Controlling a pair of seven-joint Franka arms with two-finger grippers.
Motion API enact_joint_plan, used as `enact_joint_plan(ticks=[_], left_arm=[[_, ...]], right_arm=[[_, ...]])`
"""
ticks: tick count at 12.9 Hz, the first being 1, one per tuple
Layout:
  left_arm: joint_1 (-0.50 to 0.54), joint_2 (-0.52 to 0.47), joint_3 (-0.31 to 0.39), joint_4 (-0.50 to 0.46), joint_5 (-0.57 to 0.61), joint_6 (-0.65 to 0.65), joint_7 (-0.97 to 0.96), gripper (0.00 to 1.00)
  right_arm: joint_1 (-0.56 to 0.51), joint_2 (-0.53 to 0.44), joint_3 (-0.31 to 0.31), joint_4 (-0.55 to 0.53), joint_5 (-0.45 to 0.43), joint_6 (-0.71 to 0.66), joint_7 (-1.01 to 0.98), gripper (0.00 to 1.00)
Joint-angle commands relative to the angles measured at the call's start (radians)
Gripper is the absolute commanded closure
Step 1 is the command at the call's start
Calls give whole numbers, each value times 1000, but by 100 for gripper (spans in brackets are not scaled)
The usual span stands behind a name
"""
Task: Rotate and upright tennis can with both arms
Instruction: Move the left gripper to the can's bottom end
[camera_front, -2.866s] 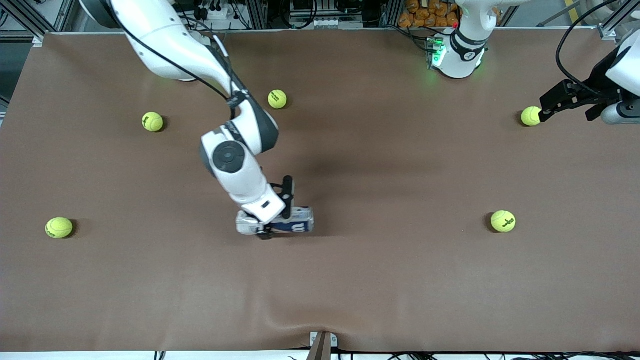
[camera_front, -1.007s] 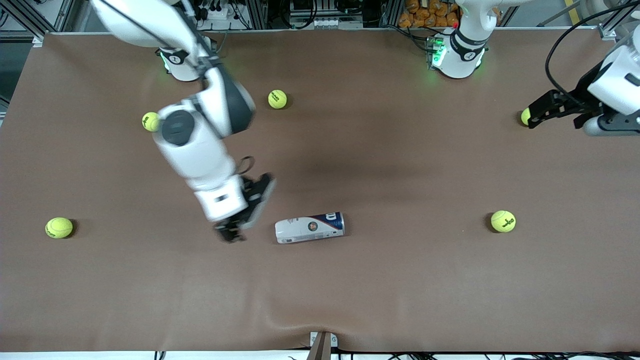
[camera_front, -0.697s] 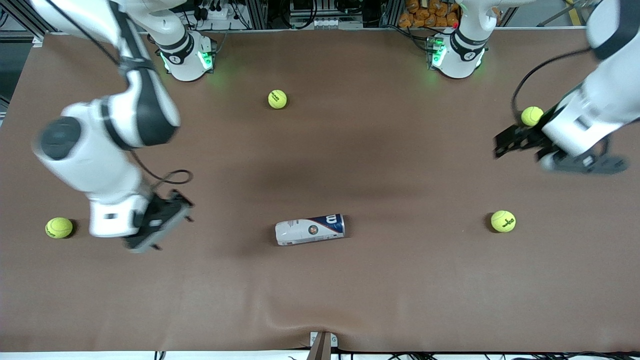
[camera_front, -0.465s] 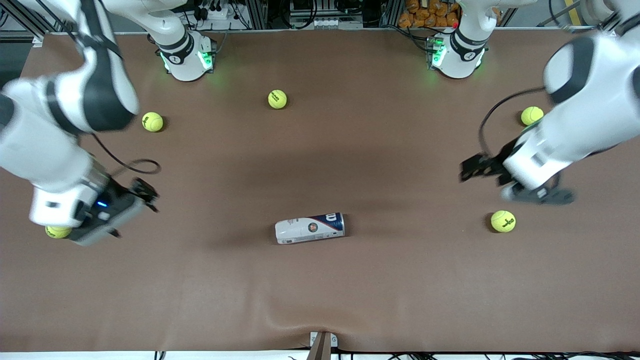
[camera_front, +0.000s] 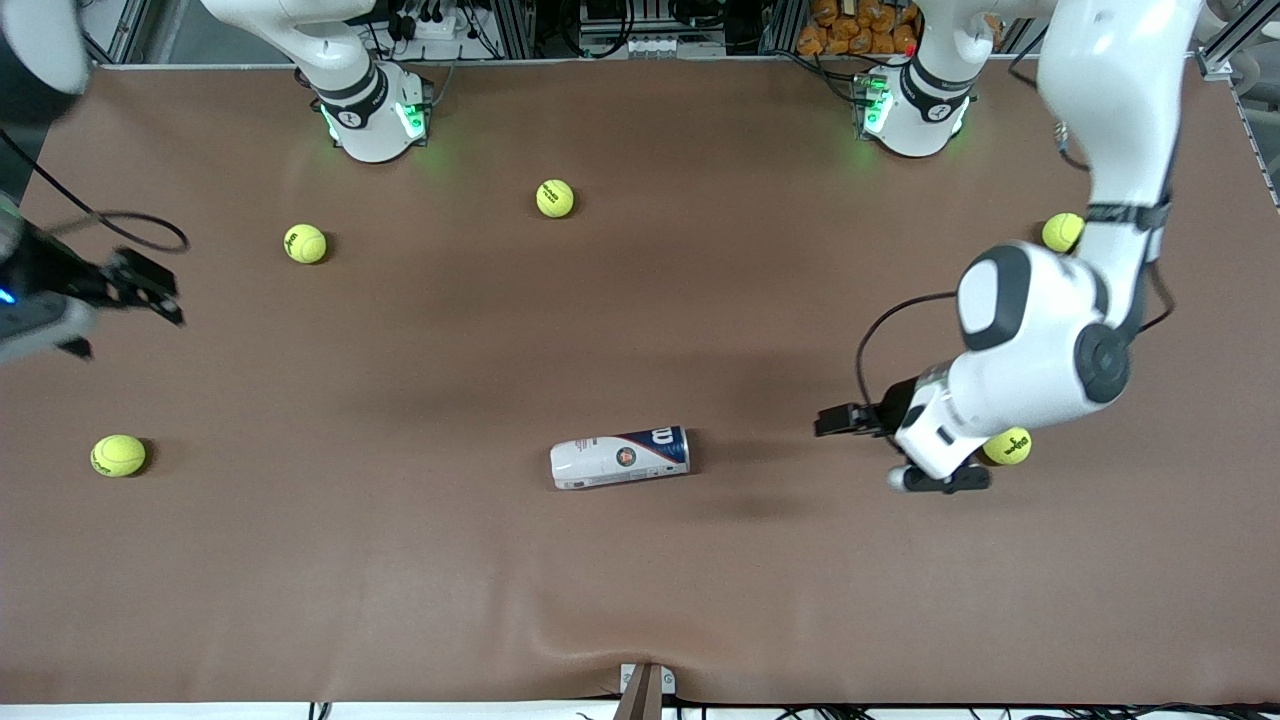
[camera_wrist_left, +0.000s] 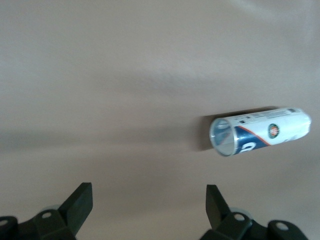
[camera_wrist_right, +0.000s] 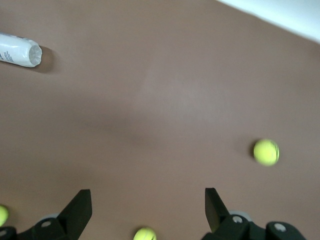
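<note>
The tennis can lies on its side on the brown table, white end toward the right arm's end, navy end toward the left arm's end. My left gripper is open and empty, well above the table beside the can's navy end, with a gap between them. In the left wrist view the can shows its open end, apart from the open left gripper. My right gripper is open and empty at the right arm's end of the table. The right wrist view shows the can's white end far off.
Several yellow-green tennis balls lie scattered: one and another toward the bases, one at the right arm's end, one at the left arm's end, one partly under the left arm. A mat wrinkle runs near the front edge.
The right gripper let go of the can and swung away to its end of the table. The left arm swung in and down toward the can's navy end. The can lies still.
</note>
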Motion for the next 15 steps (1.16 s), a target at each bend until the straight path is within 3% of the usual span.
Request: enact_joint_plan(ticks=[1, 4, 7, 8, 12, 15], left_arm=[[-5, 113, 0, 82, -131, 4, -15, 0], [-11, 181, -1, 96, -288, 38, 1, 0], [-24, 253, -3, 152, -351, 41, 4, 0], [-31, 267, -4, 154, -415, 49, 8, 0], [-51, 330, -4, 154, -668, 70, 76, 0], [-52, 370, -4, 154, -792, 70, 129, 0]], right_arm=[[-40, -85, 18, -43, -9, -67, 127, 0], [-54, -109, 21, -44, -9, -98, 188, 0], [-123, -130, 56, -43, -9, -162, 253, 0], [-148, -139, 81, -43, -9, -170, 253, 0], [-165, -142, 83, -46, -9, -191, 254, 0], [-159, -142, 84, -43, -9, -196, 253, 0]])
